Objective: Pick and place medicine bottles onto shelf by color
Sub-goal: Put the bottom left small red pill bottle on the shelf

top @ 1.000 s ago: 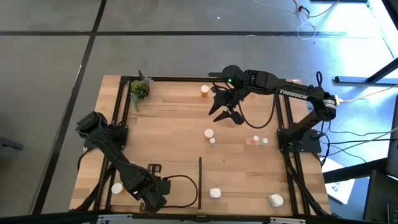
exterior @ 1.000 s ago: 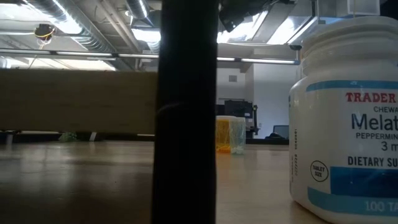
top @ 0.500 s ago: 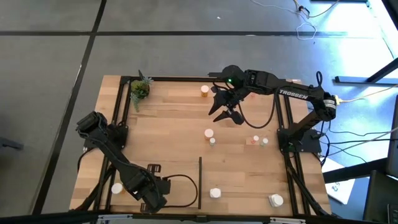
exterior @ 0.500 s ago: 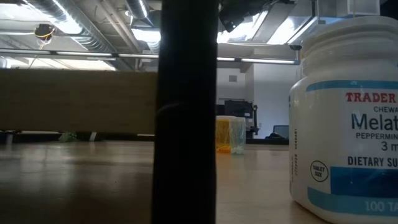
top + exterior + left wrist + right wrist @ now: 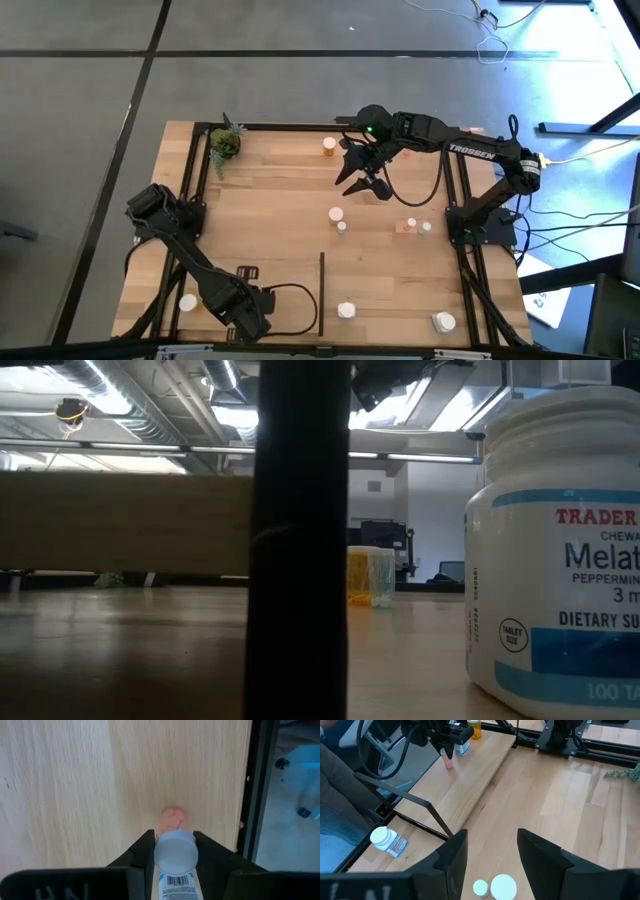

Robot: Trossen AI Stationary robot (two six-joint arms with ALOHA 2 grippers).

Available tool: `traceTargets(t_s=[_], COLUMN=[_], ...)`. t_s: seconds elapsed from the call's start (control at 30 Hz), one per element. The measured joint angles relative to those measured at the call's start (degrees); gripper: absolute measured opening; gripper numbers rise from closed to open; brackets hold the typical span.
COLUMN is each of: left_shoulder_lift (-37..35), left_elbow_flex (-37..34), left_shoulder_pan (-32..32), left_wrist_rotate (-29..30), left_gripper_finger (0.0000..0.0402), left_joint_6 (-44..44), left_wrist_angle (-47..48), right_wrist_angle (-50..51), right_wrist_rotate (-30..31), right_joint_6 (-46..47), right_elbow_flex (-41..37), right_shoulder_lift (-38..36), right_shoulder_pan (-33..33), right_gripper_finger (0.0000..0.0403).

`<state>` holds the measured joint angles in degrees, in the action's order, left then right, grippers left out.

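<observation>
We see the left gripper [image 5: 174,851] clamped on a white-capped bottle [image 5: 175,854] at the shelf's [image 5: 270,215] seven o'clock corner; the right gripper [image 5: 366,182], at one o'clock, holds nothing, fingers apart; other bottles stand scattered.

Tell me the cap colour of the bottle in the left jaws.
White cap on the bottle, clearest in the left wrist view.
</observation>
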<state>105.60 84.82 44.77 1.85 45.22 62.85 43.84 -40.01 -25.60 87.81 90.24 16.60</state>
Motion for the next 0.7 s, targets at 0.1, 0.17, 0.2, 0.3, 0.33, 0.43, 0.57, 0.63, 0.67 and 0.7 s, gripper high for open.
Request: traceTargets(t_s=[0.1, 0.17, 0.2, 0.3, 0.33, 0.43, 0.57, 0.63, 0.67, 0.7], left_shoulder_lift=[0.02, 0.04, 0.07, 0.11, 0.11, 0.21, 0.22, 0.22, 0.22, 0.22], left_elbow_flex=[0.00, 0.00, 0.00, 0.00, 0.00, -0.03, -0.07, -0.07, -0.07, -0.07], left_shoulder_pan=[-0.07, -0.20, -0.22, -0.24, -0.24, -0.24, -0.24, -0.24, -0.26, -0.39], left_wrist_rotate=[0.36, 0.34, 0.36, 0.41, 0.41, 0.41, 0.41, 0.40, 0.41, 0.39], left_gripper_finger=[0.0098, 0.0102, 0.0106, 0.0120, 0.0125, 0.0134, 0.0135, 0.0135, 0.0136, 0.0136], left_joint_6=[1.01, 1.15, 1.17, 1.17, 1.17, 1.19, 1.19, 1.19, 1.19, 1.19], left_wrist_angle=[0.51, 0.54, 0.54, 0.52, 0.54, 0.59, 0.59, 0.59, 0.56, 0.56], right_wrist_angle=[-0.08, -0.13, -0.16, -0.27, -0.27, -0.27, -0.27, -0.27, -0.27, -0.27], right_wrist_rotate=[0.00, 0.00, 0.00, 0.00, 0.00, 0.00, 0.00, -0.01, -0.02, -0.02], right_joint_6=[0.00, 0.00, 0.00, 0.00, 0.00, 0.02, 0.02, 0.02, 0.02, 0.00], right_elbow_flex=[0.00, 0.00, 0.01, 0.00, 0.00, 0.00, 0.00, 0.00, 0.00, 0.00], right_shoulder_lift=[0.00, 0.00, 0.00, 0.00, 0.00, 0.00, 0.00, 0.00, 0.00, 0.00], right_shoulder_pan=[-0.01, 0.00, -0.01, -0.02, 0.00, -0.01, 0.00, -0.01, 0.00, -0.02], right_gripper_finger=[0.0174, 0.0174, 0.0174, 0.0174, 0.0174, 0.0174, 0.0174, 0.0174, 0.0174, 0.0174])
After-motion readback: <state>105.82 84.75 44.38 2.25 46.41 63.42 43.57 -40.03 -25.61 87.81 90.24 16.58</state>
